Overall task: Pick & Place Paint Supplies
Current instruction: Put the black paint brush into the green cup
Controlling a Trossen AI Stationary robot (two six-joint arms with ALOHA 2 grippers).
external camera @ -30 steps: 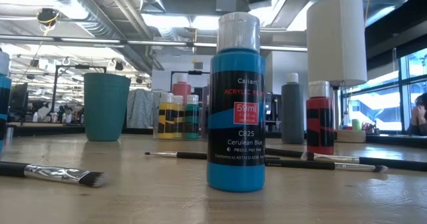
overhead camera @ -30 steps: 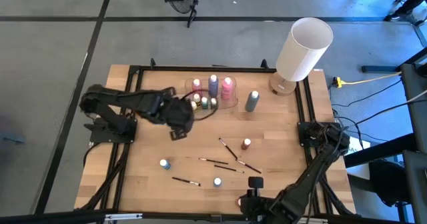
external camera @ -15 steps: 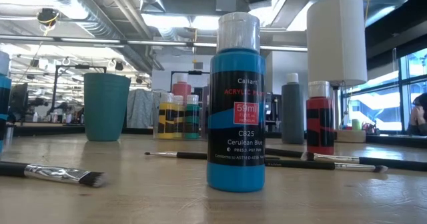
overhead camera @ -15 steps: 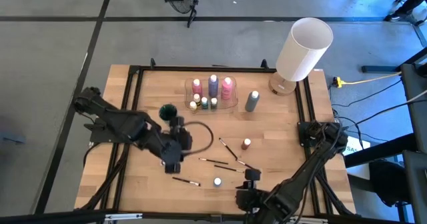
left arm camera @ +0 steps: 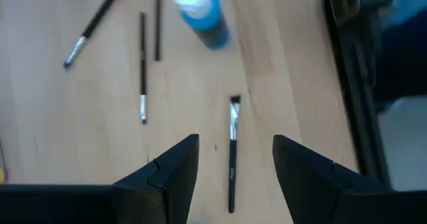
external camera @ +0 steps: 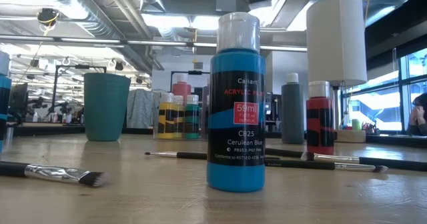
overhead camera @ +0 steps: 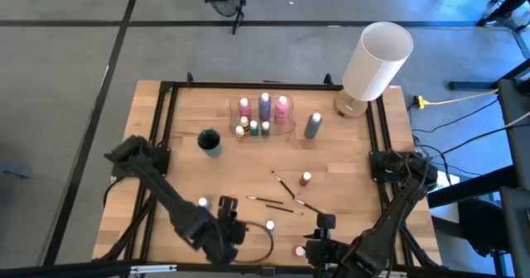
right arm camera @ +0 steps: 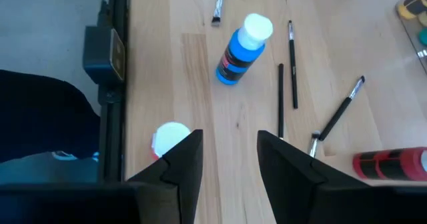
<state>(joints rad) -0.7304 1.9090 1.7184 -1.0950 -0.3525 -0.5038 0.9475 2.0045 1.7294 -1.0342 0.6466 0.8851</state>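
My left gripper (overhead camera: 240, 228) hangs open near the table's front edge. A thin dark-handled paintbrush (left arm camera: 234, 117) lies flat on the wood below the gap between its fingers (left arm camera: 235, 144), untouched. Ahead of it stands a blue paint bottle (left arm camera: 203, 14) with a white cap (overhead camera: 270, 225). My right gripper (overhead camera: 313, 241) is open too (right arm camera: 229, 136), above bare wood. A white-capped red bottle (right arm camera: 172, 137) stands just beside one finger, apart from it. More brushes (overhead camera: 281, 187) and a red bottle (overhead camera: 305, 179) rest mid-table. Another blue bottle (overhead camera: 203, 202) stands left of my left gripper.
A clear tray (overhead camera: 263, 117) with pink, purple and small bottles sits at the far middle. A teal cup (overhead camera: 209, 140) is to its left, a grey bottle (overhead camera: 312, 125) to its right. A big white lamp (overhead camera: 377, 59) fills the far right corner. Black frame rails (right arm camera: 110, 51) edge the table.
My left gripper has swung from beside the tray toward the table's near edge and come down, turning as it went. It now hovers over the paintbrush at the front. The teal cup, hidden under that arm before, shows again. Nothing on the table has moved.
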